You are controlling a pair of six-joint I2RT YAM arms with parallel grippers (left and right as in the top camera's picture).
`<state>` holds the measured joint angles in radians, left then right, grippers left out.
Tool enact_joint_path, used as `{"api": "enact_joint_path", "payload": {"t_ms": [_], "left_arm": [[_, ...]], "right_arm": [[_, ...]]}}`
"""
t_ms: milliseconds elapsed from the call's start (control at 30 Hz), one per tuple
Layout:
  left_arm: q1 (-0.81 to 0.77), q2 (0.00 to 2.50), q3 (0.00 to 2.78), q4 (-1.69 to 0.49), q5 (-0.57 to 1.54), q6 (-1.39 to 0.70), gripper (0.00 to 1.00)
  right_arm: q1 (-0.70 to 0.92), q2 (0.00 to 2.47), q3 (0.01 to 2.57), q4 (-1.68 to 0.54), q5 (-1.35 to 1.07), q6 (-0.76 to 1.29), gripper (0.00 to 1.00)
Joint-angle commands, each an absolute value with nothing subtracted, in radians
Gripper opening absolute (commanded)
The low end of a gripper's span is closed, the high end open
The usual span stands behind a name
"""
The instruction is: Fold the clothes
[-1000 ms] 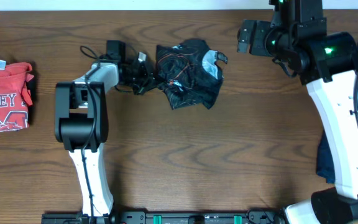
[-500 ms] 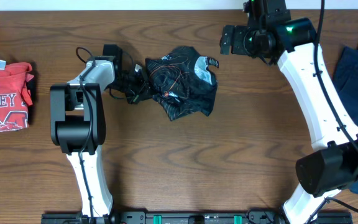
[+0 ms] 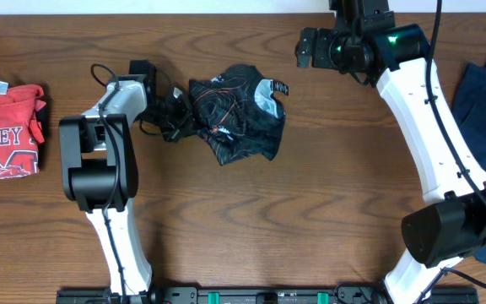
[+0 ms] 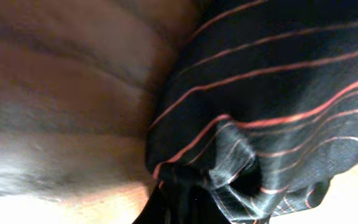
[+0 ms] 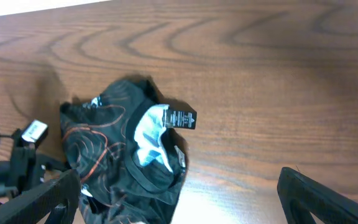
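Observation:
The clothes in play are a black jersey [image 3: 236, 118] with thin orange wavy lines and a pale inside, lying crumpled at the table's back middle. My left gripper [image 3: 175, 114] is shut on its left edge. In the left wrist view the striped black cloth [image 4: 278, 93] fills the right side and bunches into the jaws at the bottom. My right gripper [image 3: 306, 46] hovers open, apart from the jersey and to its upper right. The right wrist view has the jersey [image 5: 129, 155] below, with its black neck tag [image 5: 180, 118] and both dark fingers [image 5: 319, 194] spread wide.
A folded red T-shirt [image 3: 7, 131] with white lettering lies at the left edge. A dark blue garment [image 3: 483, 110] lies at the right edge, behind the right arm. Bare wooden table [image 3: 260, 228] stretches in front of the jersey.
My left gripper has dragged the jersey to the left by a short way. The right arm has swung in from the right and now hangs over the back of the table near the jersey.

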<state>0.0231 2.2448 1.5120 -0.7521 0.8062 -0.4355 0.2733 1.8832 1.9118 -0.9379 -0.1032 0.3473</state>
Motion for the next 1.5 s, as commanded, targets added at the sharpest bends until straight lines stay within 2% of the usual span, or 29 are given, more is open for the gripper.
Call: {"api": "enact_joint_path", "payload": {"t_ms": [0, 33, 67, 100, 167, 200, 233, 333, 500, 700, 767, 967, 1200, 1467], "left_arm": [[-0.031, 2.287, 1.476, -0.776, 0.646, -0.425, 0.06], [-0.042, 2.287, 1.476, -0.772, 0.645, -0.426, 0.06], [-0.053, 2.287, 1.476, -0.758, 0.642, -0.423, 0.13], [-0.060, 2.287, 1.476, -0.744, 0.638, -0.423, 0.31], [-0.066, 2.287, 1.476, -0.706, 0.639, -0.429, 0.59], [-0.067, 2.287, 1.476, -0.689, 0.639, -0.440, 0.70], [-0.067, 2.287, 1.476, -0.670, 0.639, -0.456, 0.72], [-0.062, 2.287, 1.476, -0.637, 0.639, -0.479, 0.73], [-0.056, 2.287, 1.476, -0.569, 0.634, -0.484, 0.67], [-0.062, 2.287, 1.476, -0.460, 0.628, -0.484, 0.68], [-0.068, 2.287, 1.476, -0.445, 0.628, -0.484, 0.71], [-0.087, 2.287, 1.476, -0.389, 0.628, -0.490, 0.69], [-0.045, 2.274, 1.476, -0.393, 0.616, -0.460, 0.86], [0.041, 2.138, 1.476, -0.462, 0.572, -0.416, 0.86]], "right_arm": [[0.277, 1.882, 1.916, -0.926, -0.113, 0.336, 0.99], [0.277, 1.882, 1.916, -0.923, -0.113, 0.336, 0.99], [0.277, 1.882, 1.916, -0.923, -0.113, 0.336, 0.99], [0.277, 1.883, 1.916, -0.924, -0.114, 0.336, 0.99], [0.277, 1.884, 1.916, -0.928, -0.122, 0.336, 0.99], [0.277, 1.884, 1.916, -0.931, -0.124, 0.336, 0.99], [0.277, 1.884, 1.916, -0.933, -0.124, 0.335, 0.99], [0.278, 1.884, 1.916, -0.936, -0.125, 0.335, 0.99], [0.278, 1.884, 1.916, -0.933, -0.125, 0.336, 0.99], [0.278, 1.884, 1.916, -0.931, -0.125, 0.335, 0.99], [0.278, 1.884, 1.916, -0.928, -0.125, 0.336, 0.99], [0.270, 1.900, 1.916, -0.952, -0.109, 0.370, 0.99], [0.243, 2.057, 1.916, -1.056, -0.155, 0.381, 0.99], [0.253, 2.167, 1.916, -1.069, -0.215, 0.397, 0.99]]}}
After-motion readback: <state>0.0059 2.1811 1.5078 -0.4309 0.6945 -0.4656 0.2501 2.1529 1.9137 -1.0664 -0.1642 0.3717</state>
